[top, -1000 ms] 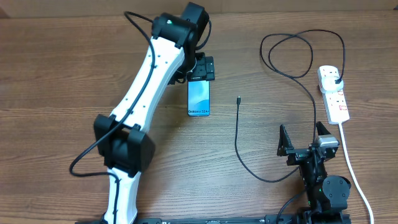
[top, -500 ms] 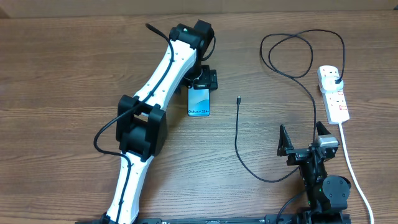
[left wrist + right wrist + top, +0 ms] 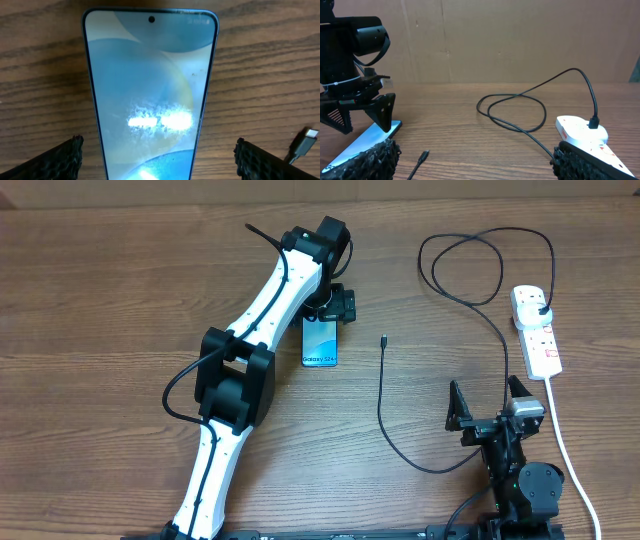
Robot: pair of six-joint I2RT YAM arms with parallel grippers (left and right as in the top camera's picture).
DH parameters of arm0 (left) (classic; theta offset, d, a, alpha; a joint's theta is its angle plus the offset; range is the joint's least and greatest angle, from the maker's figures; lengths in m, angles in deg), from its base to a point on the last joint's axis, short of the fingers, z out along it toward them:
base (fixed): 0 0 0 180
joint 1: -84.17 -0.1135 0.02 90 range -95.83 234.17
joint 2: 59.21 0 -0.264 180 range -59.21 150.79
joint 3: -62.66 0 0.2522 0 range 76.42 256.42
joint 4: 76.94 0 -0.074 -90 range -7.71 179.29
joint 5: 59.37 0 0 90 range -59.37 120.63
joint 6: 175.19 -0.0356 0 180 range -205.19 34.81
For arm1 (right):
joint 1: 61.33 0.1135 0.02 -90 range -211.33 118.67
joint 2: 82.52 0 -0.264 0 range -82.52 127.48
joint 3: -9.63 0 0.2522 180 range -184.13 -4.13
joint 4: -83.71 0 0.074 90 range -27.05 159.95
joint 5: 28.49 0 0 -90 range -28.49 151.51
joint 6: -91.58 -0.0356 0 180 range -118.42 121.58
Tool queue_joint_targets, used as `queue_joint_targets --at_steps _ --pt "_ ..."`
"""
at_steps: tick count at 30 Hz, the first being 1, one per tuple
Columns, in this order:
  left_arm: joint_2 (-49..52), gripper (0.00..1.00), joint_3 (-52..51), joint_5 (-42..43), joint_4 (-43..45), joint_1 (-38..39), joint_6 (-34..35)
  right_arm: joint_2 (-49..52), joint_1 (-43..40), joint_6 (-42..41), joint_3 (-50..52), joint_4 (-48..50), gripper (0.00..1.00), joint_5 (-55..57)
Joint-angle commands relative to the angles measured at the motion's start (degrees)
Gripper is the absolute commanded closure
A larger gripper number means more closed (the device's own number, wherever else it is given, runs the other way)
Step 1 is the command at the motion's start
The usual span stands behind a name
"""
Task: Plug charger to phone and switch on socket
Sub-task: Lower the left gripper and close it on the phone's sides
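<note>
The phone (image 3: 320, 342) lies flat on the wooden table, its light blue screen up; it fills the left wrist view (image 3: 150, 90). My left gripper (image 3: 334, 307) hovers open over the phone's far end, and its fingers (image 3: 60, 160) straddle the phone's width without touching it. The charger's black cable (image 3: 380, 405) loops across the table. Its connector tip (image 3: 384, 340) lies free right of the phone, and its plug (image 3: 541, 308) sits in the white socket (image 3: 537, 330). My right gripper (image 3: 489, 405) stands open near the front edge with nothing in it, the connector tip (image 3: 423, 156) ahead of it.
A thick white cord (image 3: 570, 450) runs from the socket toward the front right edge. The black cable makes a loop (image 3: 470, 265) at the back right. The left arm's white links (image 3: 250, 350) stretch diagonally over the table's left half. A brown wall (image 3: 495, 35) backs the table.
The left arm's elbow swung to the right and its gripper came down toward the phone. The right arm, cable and phone have stayed still.
</note>
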Motion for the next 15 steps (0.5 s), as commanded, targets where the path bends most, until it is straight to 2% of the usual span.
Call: queue_joint_targets --at_steps 1,15 --pt "1.1 0.00 0.8 -0.2 0.2 0.7 -0.2 -0.4 0.2 0.2 0.6 0.3 0.00 0.3" --pt "1.1 0.00 -5.7 -3.5 2.7 1.0 -0.6 -0.4 0.2 0.2 0.6 0.3 0.00 0.3"
